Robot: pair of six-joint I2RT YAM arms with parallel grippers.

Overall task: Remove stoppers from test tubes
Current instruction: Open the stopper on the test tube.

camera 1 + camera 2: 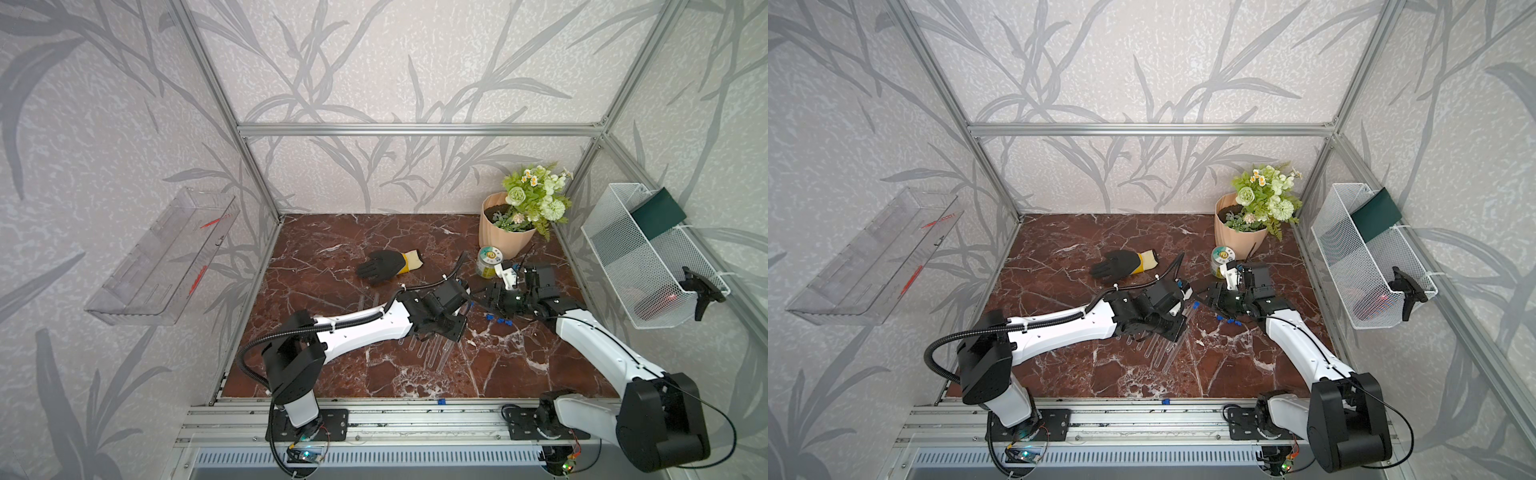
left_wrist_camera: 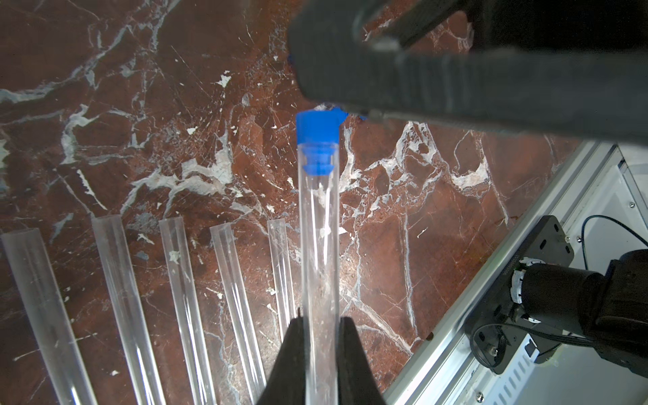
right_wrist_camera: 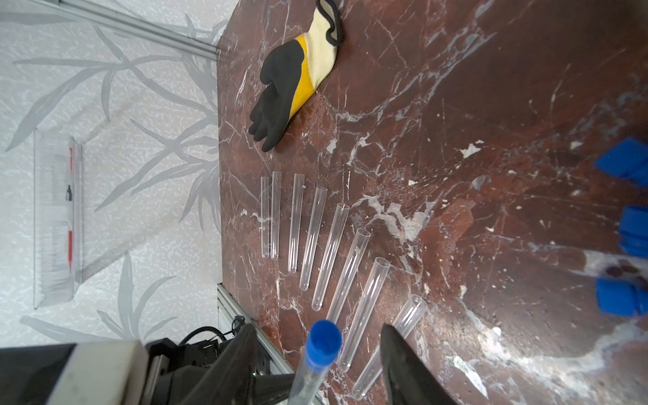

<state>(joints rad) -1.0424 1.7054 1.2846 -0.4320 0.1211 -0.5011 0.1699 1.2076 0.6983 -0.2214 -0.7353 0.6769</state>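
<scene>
My left gripper (image 2: 321, 319) is shut on a clear test tube (image 2: 321, 245) held above the table, with a blue stopper (image 2: 317, 131) plugged in its mouth. My right gripper (image 3: 317, 329) is open, one jaw on each side of that stopper (image 3: 323, 342), with a gap on both sides. One of its fingers (image 2: 456, 77) shows as a dark bar just past the stopper. Several open, unstoppered test tubes (image 3: 336, 245) lie fanned out on the marble below. Several loose stoppers (image 1: 498, 320) lie near the right arm; three of these stoppers (image 3: 617, 298) show in the right wrist view.
A black and yellow glove (image 1: 382, 266) lies at the back middle. A small jar (image 1: 490, 262) and a flower pot (image 1: 505, 232) stand at the back right. A wire basket (image 1: 648, 257) hangs on the right wall, a clear tray (image 1: 162, 257) on the left. One stopper (image 1: 441, 402) rests on the front rail.
</scene>
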